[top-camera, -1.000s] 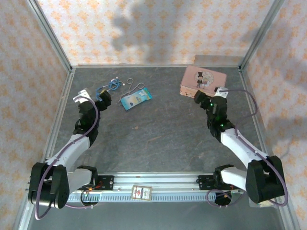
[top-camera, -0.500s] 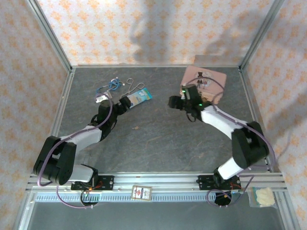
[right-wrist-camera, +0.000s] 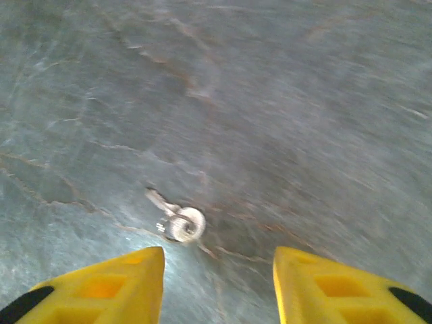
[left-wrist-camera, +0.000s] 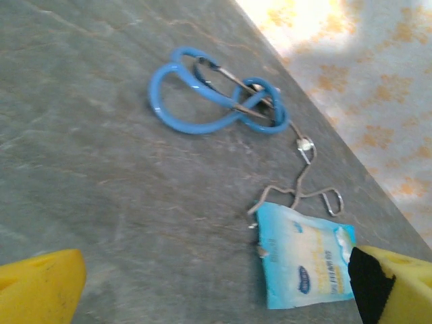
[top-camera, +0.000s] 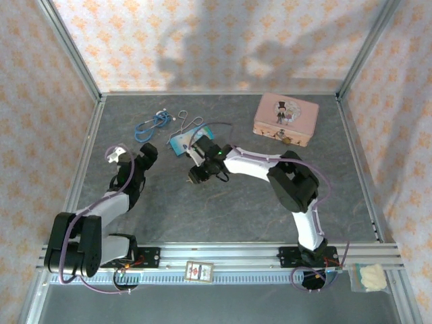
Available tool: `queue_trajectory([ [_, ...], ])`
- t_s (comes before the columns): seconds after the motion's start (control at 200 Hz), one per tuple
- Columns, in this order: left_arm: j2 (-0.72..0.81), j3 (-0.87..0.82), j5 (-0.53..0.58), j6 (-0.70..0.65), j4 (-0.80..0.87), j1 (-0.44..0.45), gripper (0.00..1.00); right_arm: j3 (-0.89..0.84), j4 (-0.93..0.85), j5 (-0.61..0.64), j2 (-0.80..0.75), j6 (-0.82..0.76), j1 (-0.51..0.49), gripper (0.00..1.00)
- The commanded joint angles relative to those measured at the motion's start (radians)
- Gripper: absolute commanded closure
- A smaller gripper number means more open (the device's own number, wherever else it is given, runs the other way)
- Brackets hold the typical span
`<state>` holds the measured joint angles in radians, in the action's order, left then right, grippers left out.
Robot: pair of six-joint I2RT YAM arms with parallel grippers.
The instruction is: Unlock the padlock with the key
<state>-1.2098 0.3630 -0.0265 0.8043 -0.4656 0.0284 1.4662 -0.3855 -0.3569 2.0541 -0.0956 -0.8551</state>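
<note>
Small thin metal key [right-wrist-camera: 177, 217] flat on the grey stone-patterned table [right-wrist-camera: 283, 101], round head nearest the camera in the right wrist view, blade angled away to the upper left. Just ahead of the right end effector [right-wrist-camera: 217, 260], roughly in line with the gap but closer to the yellow finger [right-wrist-camera: 101, 287] at the left of that view; touching neither finger. Jaws parted well wider than the key, nothing between them. From above, right end effector [top-camera: 198, 174] stretched far across to the left of table centre, low over that spot.

Tiny brass-coloured padlock [top-camera: 289, 138] well apart from the key, toward the far right, right against the near side of the pink picture tin [top-camera: 285, 116]; too small to tell whether the shackle is closed. Tin lid shut, contents hidden.

Left end effector [left-wrist-camera: 216, 270] spread wide, holding nothing, over bare table near the left edge. Ahead of it a blue cord bundle [left-wrist-camera: 209, 101]; beside that a silver wire loop [left-wrist-camera: 300, 179] touching the corner of a blue-white packet [left-wrist-camera: 307, 260]. Packet just by the finger at the right of the left wrist view.

Past the front rail at the near right corner, small clear bag [top-camera: 368, 275] with something pale inside.
</note>
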Motion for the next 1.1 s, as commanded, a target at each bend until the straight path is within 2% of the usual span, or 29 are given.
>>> queue_trajectory([
  [0.0,0.052,-0.009,-0.036,0.02,-0.024,-0.008,0.01,0.074,-0.076,0.025,0.045,-0.089,-0.033,0.56],
  [0.18,0.088,-0.017,-0.04,0.016,-0.014,-0.012,0.01,0.123,-0.092,0.06,0.099,-0.101,-0.06,0.6],
  [0.44,0.105,-0.019,-0.054,0.03,-0.026,-0.012,0.01,0.063,-0.089,0.125,0.09,-0.099,-0.089,0.68],
  [0.561,0.119,-0.019,-0.072,0.042,-0.031,-0.012,0.01,0.044,-0.072,0.177,0.098,-0.076,-0.089,0.77],
  [0.701,0.143,-0.021,-0.112,0.06,-0.031,-0.01,0.01,0.012,-0.033,0.202,0.091,-0.044,-0.088,0.98],
  [0.746,0.15,-0.021,-0.119,0.073,-0.022,-0.009,0.01,-0.007,-0.01,0.196,0.078,-0.023,-0.08,1.0],
  [0.831,0.163,-0.032,-0.123,0.105,-0.017,0.004,0.01,-0.051,0.043,0.126,0.035,0.041,-0.041,1.0],
  [0.906,0.173,-0.051,-0.135,0.129,-0.048,0.024,0.01,-0.124,0.129,0.016,-0.03,0.119,0.017,1.0],
  [1.091,0.169,-0.082,-0.111,0.22,-0.132,0.137,0.02,-0.32,0.37,-0.248,-0.201,0.293,0.149,1.0],
])
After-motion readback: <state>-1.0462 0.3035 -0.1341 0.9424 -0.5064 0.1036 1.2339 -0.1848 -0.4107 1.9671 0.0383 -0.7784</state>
